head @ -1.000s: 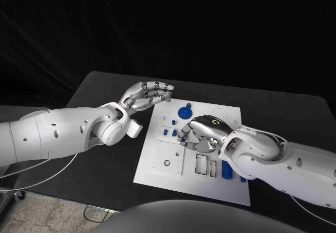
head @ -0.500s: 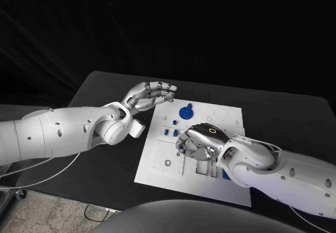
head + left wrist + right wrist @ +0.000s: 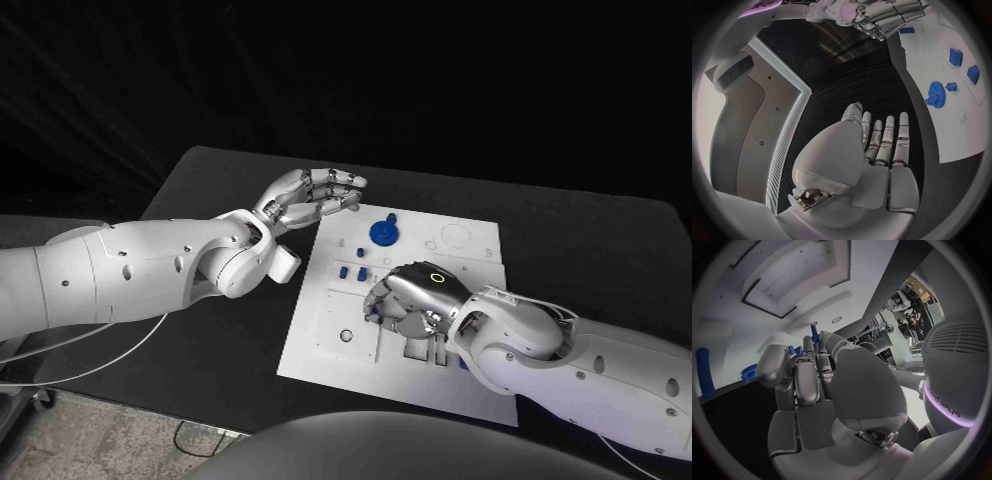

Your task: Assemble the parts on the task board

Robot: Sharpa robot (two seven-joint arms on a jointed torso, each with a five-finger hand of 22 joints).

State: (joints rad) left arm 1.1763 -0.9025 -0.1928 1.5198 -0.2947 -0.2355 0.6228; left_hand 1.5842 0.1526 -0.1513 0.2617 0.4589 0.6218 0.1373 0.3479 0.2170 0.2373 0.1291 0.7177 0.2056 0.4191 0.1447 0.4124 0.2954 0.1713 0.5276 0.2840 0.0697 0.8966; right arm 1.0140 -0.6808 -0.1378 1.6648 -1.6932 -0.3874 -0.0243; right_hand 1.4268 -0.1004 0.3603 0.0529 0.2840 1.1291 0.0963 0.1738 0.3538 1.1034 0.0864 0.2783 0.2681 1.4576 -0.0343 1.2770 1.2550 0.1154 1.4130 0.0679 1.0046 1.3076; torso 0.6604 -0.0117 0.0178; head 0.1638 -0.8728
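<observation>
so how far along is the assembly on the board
Done: a blue gear sits at the far end of the task board. In hand: the right hand is over the board's middle, fingers curled down; whether it holds a part cannot be told. The left hand hovers beside the board holding nothing. Left: small blue parts lie loose, and a blue bar lies by the cutouts.

The right hand is parked over the middle of the task board, so that's blocked. The blue gear crowds the far edge. The bench beside the board is open.
</observation>
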